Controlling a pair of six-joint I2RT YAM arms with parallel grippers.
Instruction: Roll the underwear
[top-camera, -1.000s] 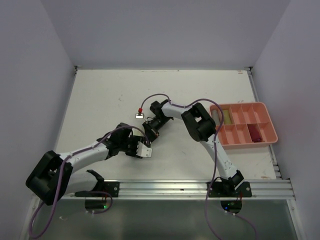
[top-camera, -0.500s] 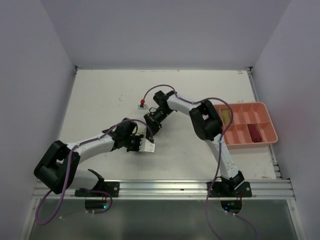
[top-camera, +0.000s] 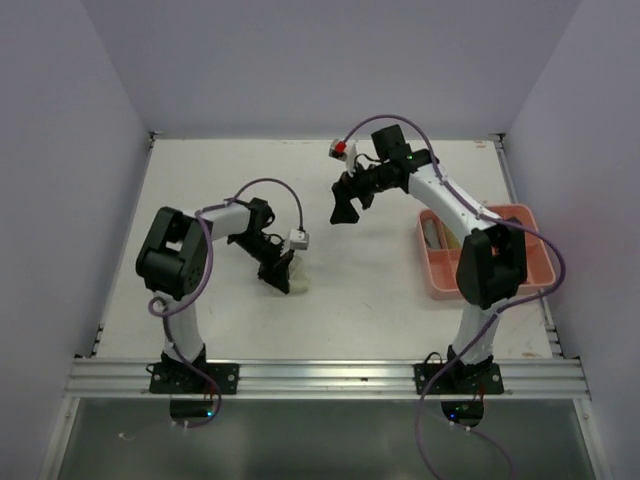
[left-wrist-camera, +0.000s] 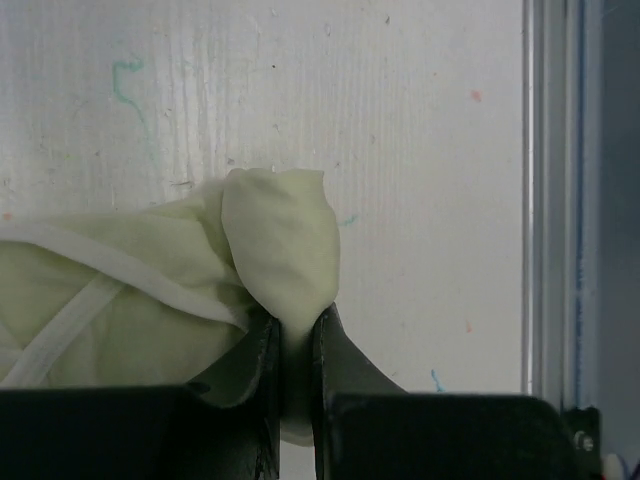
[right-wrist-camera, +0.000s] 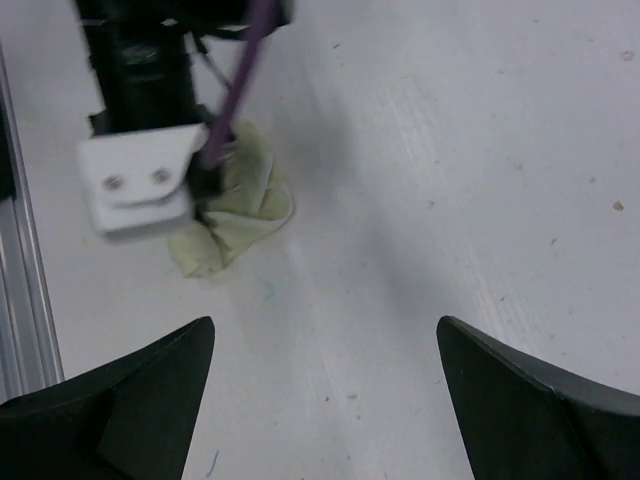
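L fingers (left-wrist-camera: 318, 345) clamped thin fold of underwear (left-wrist-camera: 280, 240); R fingers (right-wrist-camera: 150, 390) stood wide, empty. Risk: fold might slip, loosening roll.

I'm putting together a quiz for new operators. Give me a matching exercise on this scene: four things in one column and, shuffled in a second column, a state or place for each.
Things
1. left end effector
2. right end effector
3. underwear
4. tray

States or places
A. at the right edge of the table
B. open, holding nothing
C. shut on a fold of fabric
D. pale yellow-green, bunched up

Pairs: 1-C, 2-B, 3-D, 4-A
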